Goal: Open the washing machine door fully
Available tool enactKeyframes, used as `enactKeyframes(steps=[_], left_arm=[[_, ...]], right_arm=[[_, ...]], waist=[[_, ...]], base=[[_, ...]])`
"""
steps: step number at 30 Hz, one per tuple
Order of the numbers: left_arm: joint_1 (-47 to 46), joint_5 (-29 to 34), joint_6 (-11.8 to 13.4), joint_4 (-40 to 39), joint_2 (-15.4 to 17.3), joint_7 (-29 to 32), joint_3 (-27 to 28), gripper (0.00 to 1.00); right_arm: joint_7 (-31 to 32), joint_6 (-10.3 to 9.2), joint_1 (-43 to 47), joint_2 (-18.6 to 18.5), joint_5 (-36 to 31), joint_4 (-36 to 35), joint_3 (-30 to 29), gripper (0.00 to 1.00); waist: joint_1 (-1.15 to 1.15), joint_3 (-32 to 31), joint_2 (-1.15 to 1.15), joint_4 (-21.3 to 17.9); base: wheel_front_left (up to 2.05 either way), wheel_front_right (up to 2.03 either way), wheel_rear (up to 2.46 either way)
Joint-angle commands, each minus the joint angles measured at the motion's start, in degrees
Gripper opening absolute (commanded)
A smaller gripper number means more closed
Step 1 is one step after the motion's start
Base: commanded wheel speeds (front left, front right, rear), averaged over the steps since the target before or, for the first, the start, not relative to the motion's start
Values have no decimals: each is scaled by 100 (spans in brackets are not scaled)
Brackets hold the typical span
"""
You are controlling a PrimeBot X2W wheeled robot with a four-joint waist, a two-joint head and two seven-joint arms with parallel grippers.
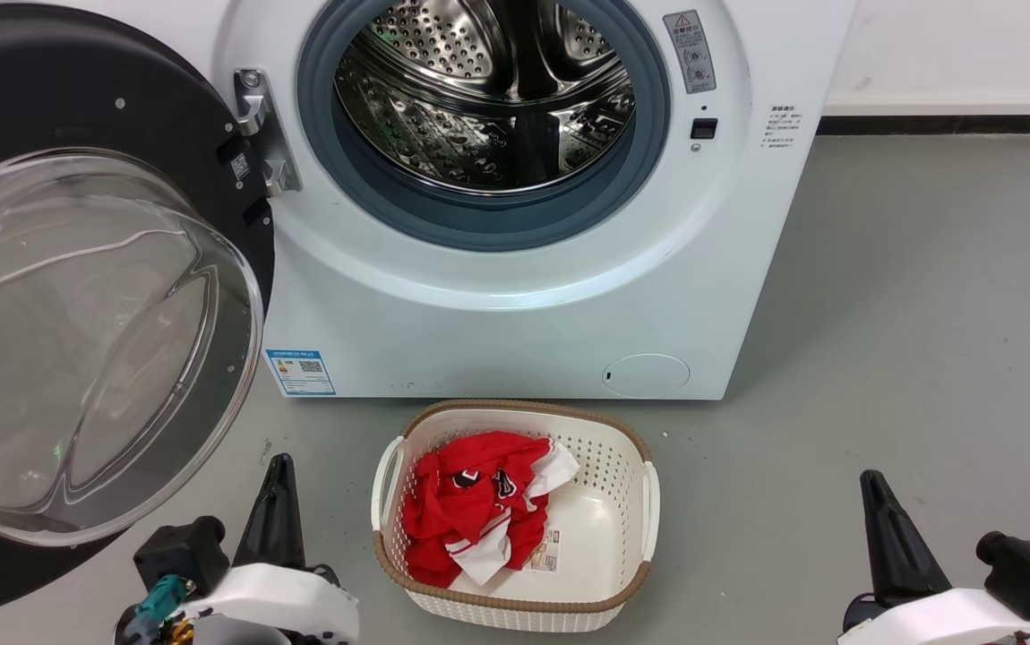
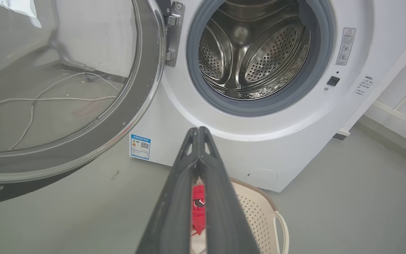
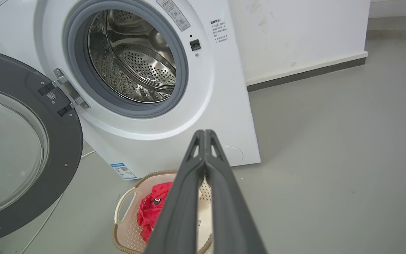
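Washing machine door is swung out to the L of the washing machine, on a metal hinge at the opening's L edge. Its inner face w/ the bulging clear glass bowl faces the head cam, black ring around it. Opening uncovered: grey gasket rings the steel drum, where perforated walls & ribs show. Warning sticker & small dark latch slot sit R of the opening. Low on the white front: blue label btm L, round cap btm R.

On the grey floor just in front of the machine, approx ctr, stands a white perforated basket w/ brown woven rim & side handles. In it: crumpled red garment w/ white trim, heaped in the basket's L half. A small printed tag lies on the bare btm beside it.

L gripper: fingers pressed together, tips touching, nothing between them; low, near the door's lower edge, L of the basket, apart from both. R gripper: same, closed tight & empty, well R of the basket. White cable on the floor shows through the door glass.
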Motion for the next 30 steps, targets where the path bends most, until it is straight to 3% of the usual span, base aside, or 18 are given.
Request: enactKeyframes(steps=[1, 30], left_arm=[[-167, -289, -51, -71, 6, 50, 48, 0], [-323, -3020, -399, 61, -7, 706, 366, 0]], right_arm=[[45, 0, -194, -52, 311, -44, 0, 0], [511, -1, -553, -137, 3119, 241, -83, 0]], waist=[[0, 0, 0, -1], [0, 0, 0, -8]], base=[[0, 0, 0], [0, 0, 0]])
